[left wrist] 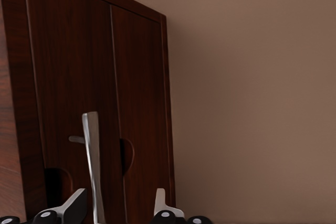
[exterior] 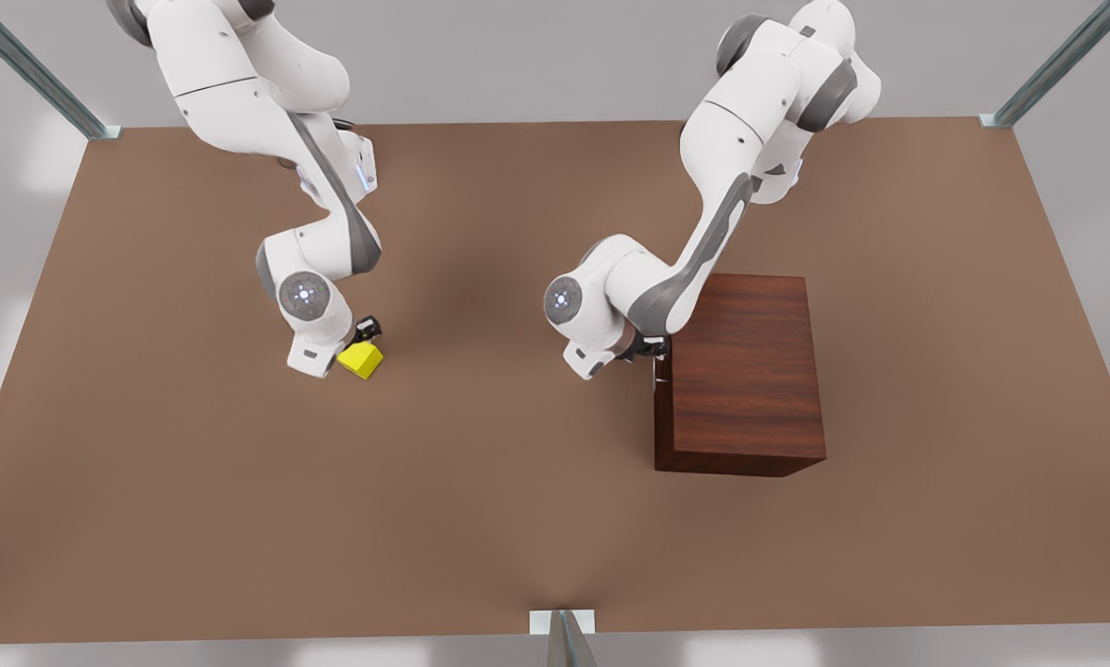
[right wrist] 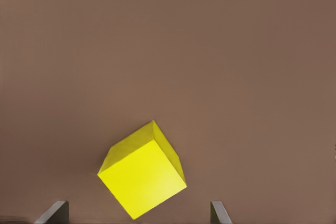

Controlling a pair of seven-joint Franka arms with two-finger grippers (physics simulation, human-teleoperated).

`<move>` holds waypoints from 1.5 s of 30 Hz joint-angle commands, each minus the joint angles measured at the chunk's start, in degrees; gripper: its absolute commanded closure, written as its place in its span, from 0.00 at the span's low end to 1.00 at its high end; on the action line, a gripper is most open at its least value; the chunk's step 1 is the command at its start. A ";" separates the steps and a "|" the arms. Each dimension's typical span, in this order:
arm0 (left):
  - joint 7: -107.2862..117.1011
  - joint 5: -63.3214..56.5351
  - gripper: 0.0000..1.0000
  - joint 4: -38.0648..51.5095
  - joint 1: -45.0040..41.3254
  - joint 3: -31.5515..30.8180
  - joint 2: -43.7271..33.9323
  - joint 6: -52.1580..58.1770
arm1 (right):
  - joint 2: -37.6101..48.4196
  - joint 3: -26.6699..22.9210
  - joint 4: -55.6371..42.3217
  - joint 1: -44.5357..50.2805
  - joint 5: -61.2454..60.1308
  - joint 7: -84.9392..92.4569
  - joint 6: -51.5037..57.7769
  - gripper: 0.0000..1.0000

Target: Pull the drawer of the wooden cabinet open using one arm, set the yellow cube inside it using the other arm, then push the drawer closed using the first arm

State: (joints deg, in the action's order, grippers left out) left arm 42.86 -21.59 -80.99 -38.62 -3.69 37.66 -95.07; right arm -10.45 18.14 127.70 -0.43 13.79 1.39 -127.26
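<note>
brown tabletop point(exterior: 194, 482). left tool point(left wrist: 118, 211) spread around drawer point(left wrist: 73, 87) handle point(left wrist: 92, 156) on cabinet point(exterior: 750, 371): close squarely, pull straight. right tool point(right wrist: 139, 214) spread over cube point(right wrist: 143, 169), not yet gripping.

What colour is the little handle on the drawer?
Silver. The handle shows best in the left wrist view, against the dark drawer.

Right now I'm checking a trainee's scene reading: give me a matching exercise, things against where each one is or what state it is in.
Things:
1. yellow cube
2. drawer
3. left gripper
4. right gripper

States:
a. open, fingers either side of the silver handle
b. shut in the wooden cabinet
c. on the table, turned at an angle
d. open, beside the cube

Pairs: 1-c, 2-b, 3-a, 4-d
</note>
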 commanded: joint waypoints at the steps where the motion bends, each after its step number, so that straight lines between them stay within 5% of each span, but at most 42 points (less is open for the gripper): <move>1: 2.58 -0.03 0.28 -0.14 0.04 0.00 -0.04 -1.34 | -0.01 2.07 0.53 0.08 6.78 4.94 -0.97 0.00; 8: 3.28 0.49 0.33 -0.14 -0.49 -0.09 0.22 -2.57 | -2.21 3.13 1.67 -5.20 6.78 19.88 -3.70 0.00; 36: 8.11 3.40 0.32 13.57 -5.85 -1.40 8.05 -5.83 | -5.37 5.41 1.58 -7.04 6.78 22.87 -5.19 0.00; 43: 6.45 5.15 0.27 21.48 -4.45 -8.52 2.43 14.03 | -6.69 6.55 1.41 -6.78 6.95 22.87 -5.63 0.00; 45: -4.62 7.96 0.15 21.40 2.67 -8.52 -1.09 17.11 | -7.31 6.55 1.41 -7.13 7.83 22.95 -6.16 0.00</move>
State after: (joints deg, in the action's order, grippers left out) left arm 47.67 -15.32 -59.65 -37.43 -12.05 37.45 -87.16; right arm -17.60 24.68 129.14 -7.52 21.16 21.31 -132.92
